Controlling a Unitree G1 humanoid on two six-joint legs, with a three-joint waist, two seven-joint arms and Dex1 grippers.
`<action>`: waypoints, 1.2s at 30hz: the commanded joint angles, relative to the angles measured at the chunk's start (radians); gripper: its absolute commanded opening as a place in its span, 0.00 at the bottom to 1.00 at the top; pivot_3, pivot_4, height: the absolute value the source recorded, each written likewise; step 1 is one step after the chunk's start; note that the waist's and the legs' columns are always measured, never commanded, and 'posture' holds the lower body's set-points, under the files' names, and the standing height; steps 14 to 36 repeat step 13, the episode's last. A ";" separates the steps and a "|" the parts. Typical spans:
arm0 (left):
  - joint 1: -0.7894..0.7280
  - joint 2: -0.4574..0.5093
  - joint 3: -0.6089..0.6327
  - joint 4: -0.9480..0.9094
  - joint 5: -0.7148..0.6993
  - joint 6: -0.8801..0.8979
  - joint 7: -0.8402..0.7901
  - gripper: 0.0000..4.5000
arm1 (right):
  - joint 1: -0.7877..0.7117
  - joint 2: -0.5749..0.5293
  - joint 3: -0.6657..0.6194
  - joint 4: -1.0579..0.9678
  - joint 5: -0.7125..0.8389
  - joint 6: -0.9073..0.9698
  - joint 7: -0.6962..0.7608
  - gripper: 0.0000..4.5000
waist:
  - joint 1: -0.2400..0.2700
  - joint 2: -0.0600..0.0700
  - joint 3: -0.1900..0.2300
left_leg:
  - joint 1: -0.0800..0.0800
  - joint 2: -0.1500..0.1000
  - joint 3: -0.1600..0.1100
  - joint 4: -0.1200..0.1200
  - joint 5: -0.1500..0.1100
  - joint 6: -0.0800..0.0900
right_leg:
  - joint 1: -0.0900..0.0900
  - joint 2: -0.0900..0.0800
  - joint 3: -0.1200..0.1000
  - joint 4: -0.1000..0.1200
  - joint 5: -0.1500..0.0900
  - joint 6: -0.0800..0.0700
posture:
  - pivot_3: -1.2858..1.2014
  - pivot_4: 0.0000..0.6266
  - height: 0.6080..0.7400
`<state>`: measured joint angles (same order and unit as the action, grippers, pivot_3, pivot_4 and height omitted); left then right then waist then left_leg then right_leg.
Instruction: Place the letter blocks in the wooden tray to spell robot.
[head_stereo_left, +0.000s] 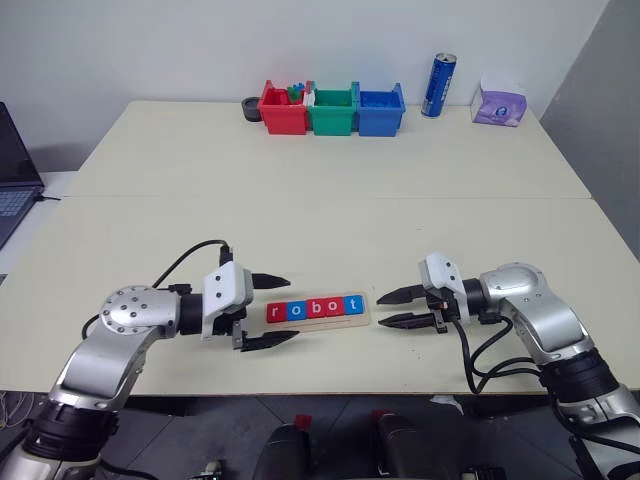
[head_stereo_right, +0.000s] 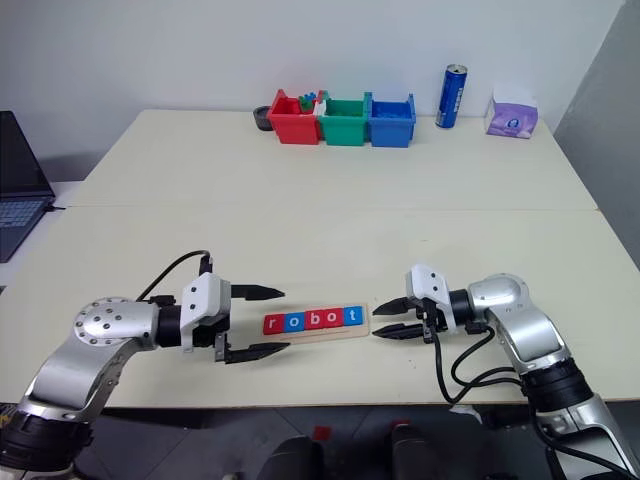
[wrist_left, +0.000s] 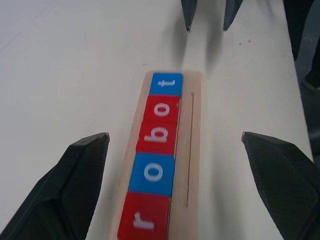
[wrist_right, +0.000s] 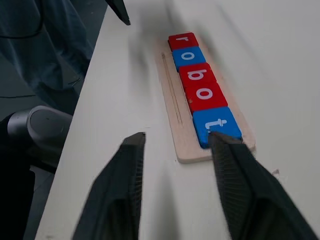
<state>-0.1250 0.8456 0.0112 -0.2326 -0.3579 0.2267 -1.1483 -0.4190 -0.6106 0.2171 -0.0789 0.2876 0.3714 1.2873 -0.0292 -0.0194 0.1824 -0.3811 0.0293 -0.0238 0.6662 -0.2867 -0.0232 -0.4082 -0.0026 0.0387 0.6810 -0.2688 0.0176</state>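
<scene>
The wooden tray (head_stereo_left: 318, 311) lies on the cream table (head_stereo_left: 330, 215), near its front edge, between the two arms. Five letter blocks (head_stereo_left: 314, 308) sit in it in one row, touching each other: red r, blue o, red b, red o, blue t. Together they read "robot".

The left pincer (head_stereo_left: 268, 311) is just beside the tray's left end, the one with the r. Its two black fingers stand wide apart, one above the tray line and one below it, and they hold nothing. In the left wrist view the tray runs away between these fingers without touching them.

The right pincer (head_stereo_left: 401, 308) is just beside the other end of the tray, near the t block. Its fingers are also apart and hold nothing. They do not touch the tray.

At the far side of the table a red bin (head_stereo_left: 284, 109), a green bin (head_stereo_left: 333, 110) and a blue bin (head_stereo_left: 381, 110) stand in one row, touching. To the right of them is an upright blue can (head_stereo_left: 438, 86), and further right a purple tissue pack (head_stereo_left: 499, 103). A laptop (head_stereo_left: 14, 170) shows at the left border.
</scene>
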 joint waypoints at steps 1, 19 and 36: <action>0.024 0.028 0.059 -0.035 -0.022 0.002 -0.001 1.00 | 0.003 -0.015 -0.026 -0.085 0.036 0.047 -0.029 0.76 | 0.000 0.000 0.000 | 0.000 0.000 0.000 0.000 0.000 0.000 | 0.000 0.000 0.000 0.000 0.000 0.000 | 0.52 0.24 1.00; 0.092 0.053 0.120 -0.074 -0.044 0.011 -0.001 1.00 | 0.015 -0.024 -0.032 -0.116 0.045 0.073 -0.086 0.99 | 0.000 0.000 0.000 | 0.000 0.000 0.000 0.000 0.000 0.000 | 0.000 0.000 0.000 0.000 0.000 0.000 | 0.52 0.24 1.00; 0.092 0.053 0.120 -0.074 -0.044 0.011 -0.001 1.00 | 0.015 -0.024 -0.032 -0.116 0.045 0.073 -0.086 0.99 | 0.000 0.000 0.000 | 0.000 0.000 0.000 0.000 0.000 0.000 | 0.000 0.000 0.000 0.000 0.000 0.000 | 0.52 0.24 1.00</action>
